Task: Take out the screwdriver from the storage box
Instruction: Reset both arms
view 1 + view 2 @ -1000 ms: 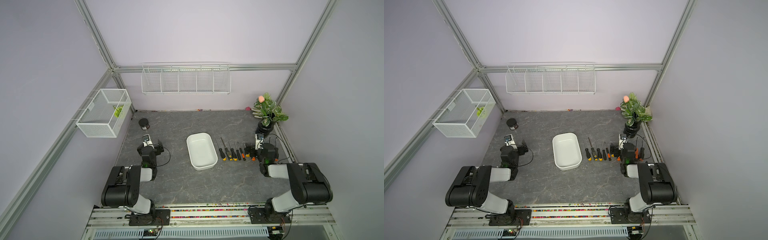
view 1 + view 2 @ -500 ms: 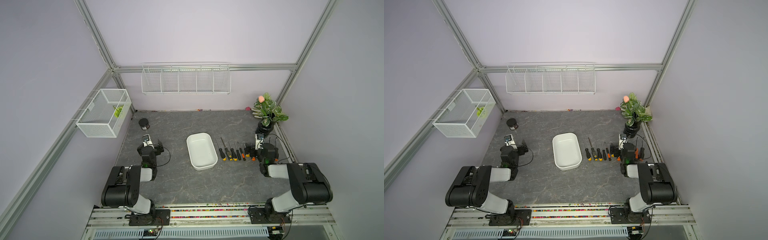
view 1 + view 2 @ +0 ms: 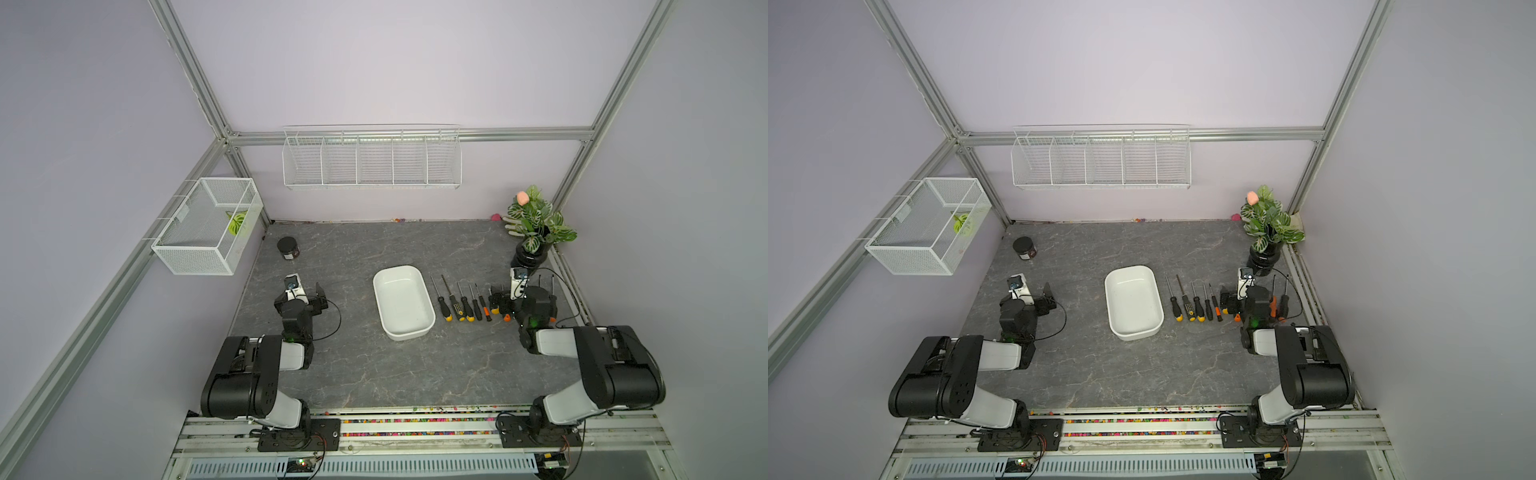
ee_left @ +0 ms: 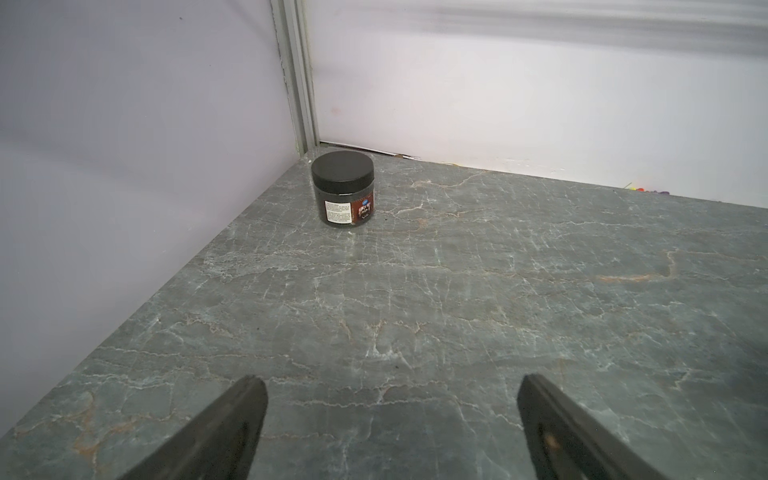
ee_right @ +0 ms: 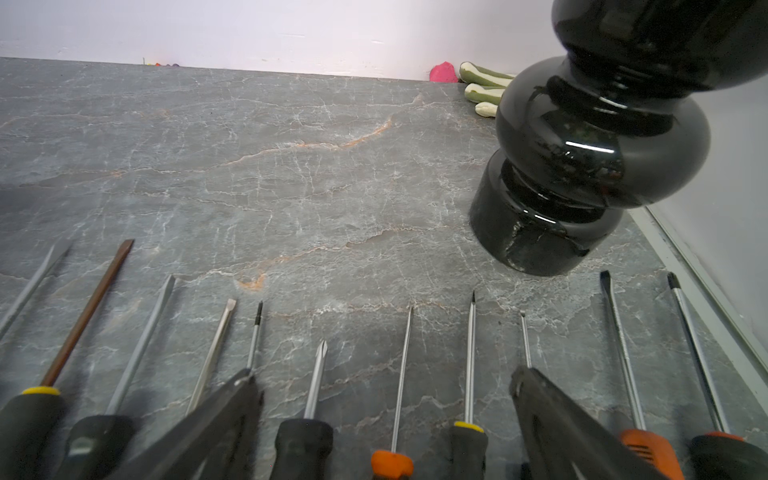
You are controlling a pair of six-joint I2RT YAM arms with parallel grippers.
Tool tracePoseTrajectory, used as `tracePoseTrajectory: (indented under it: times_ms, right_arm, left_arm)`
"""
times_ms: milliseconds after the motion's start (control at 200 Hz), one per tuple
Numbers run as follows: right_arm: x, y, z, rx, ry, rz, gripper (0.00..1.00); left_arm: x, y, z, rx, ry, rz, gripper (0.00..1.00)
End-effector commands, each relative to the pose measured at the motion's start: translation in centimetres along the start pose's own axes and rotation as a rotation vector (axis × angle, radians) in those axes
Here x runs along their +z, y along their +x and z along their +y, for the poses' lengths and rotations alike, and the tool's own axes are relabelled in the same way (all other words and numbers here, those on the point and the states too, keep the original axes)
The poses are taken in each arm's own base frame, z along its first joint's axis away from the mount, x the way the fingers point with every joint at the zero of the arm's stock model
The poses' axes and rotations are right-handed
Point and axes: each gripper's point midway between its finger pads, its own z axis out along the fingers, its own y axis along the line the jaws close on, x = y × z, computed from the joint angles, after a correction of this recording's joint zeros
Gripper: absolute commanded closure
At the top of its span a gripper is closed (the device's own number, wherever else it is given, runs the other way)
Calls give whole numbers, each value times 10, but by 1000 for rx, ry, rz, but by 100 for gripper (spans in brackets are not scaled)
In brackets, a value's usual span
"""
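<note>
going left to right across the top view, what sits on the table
black jar → white storage box → row of screwdrivers → potted plant

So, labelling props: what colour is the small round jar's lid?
Black; the lid of the small dark round jar shows best in the left wrist view.

Eleven screwdrivers [image 5: 305,442], one storage box [image 3: 403,305]
</note>
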Motion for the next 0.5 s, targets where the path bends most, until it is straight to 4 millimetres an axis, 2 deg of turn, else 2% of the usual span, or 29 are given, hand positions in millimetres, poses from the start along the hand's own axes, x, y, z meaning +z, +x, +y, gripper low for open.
tracePoseTrajectory:
  times_ms: [0,495]
  right_arm:
    - [-1,-13,-4,15,20,-29,1]
    - [-1,-13,-4,16,19,-29,1]
  left_arm:
    - [13,-8,-2,-8,27,22,0]
    - [14,-9,0,-11,22,24,0]
